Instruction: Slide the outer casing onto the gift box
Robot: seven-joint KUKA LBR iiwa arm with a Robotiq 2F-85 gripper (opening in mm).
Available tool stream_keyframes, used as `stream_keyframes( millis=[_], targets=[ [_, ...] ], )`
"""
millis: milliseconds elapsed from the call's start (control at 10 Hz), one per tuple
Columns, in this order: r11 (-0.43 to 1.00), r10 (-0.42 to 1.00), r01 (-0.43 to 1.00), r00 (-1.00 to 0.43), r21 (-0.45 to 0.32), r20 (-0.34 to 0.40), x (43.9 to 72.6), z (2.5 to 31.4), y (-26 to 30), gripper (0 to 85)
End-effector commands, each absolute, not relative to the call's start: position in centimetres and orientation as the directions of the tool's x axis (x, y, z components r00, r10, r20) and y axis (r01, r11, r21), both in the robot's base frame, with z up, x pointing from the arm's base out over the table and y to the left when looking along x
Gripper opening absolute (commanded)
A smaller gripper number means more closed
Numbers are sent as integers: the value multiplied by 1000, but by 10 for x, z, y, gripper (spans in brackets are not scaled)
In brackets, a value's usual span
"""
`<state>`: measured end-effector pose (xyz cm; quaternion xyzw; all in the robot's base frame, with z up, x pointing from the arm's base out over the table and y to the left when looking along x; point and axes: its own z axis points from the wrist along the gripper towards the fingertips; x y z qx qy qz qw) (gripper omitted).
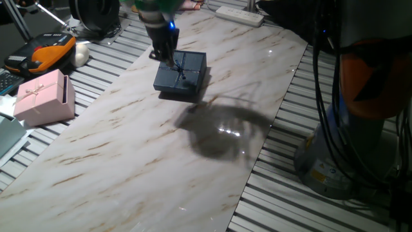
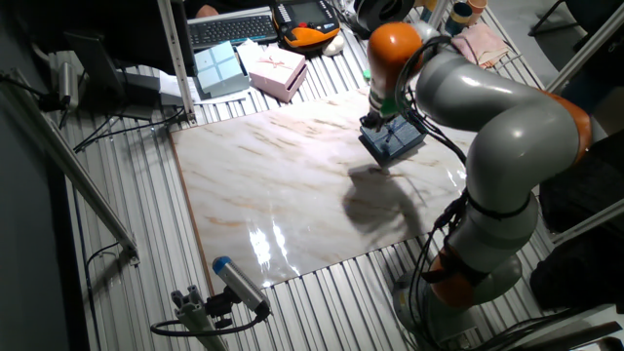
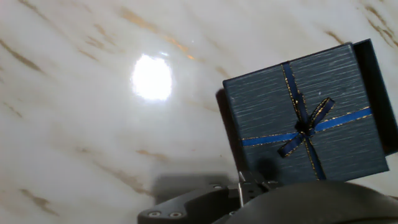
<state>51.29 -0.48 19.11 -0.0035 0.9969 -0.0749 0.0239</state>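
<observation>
The outer casing (image 1: 183, 72) is dark navy with a thin blue ribbon bow and lies on the marble board, far side. It also shows in the other fixed view (image 2: 395, 139) and fills the right of the hand view (image 3: 305, 121). A darker strip of the gift box (image 3: 380, 87) sticks out along the casing's right edge, so the casing covers most of it. My gripper (image 1: 170, 59) stands above the casing's near-left edge with its fingers together and nothing between them. Its tips are well above the casing's rim (image 3: 249, 183).
A pink bow-topped box (image 1: 42, 96) stands on the slatted table left of the marble board (image 1: 129, 154). An orange-black device (image 1: 48, 51) and a white power strip (image 1: 239, 15) lie beyond it. The arm's base (image 2: 487, 244) rises at the board's right edge.
</observation>
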Motion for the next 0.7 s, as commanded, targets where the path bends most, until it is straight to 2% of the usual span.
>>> stream_keyframes(
  millis=[0, 300, 600],
  targets=[
    [988, -17, -11, -999, -151, -44, 512, 178, -7, 0],
    [984, -28, -21, -999, -175, -40, 515, 160, -8, 0],
    [990, -16, -14, -1000, -138, -9, 519, 144, -9, 0]
  ],
)
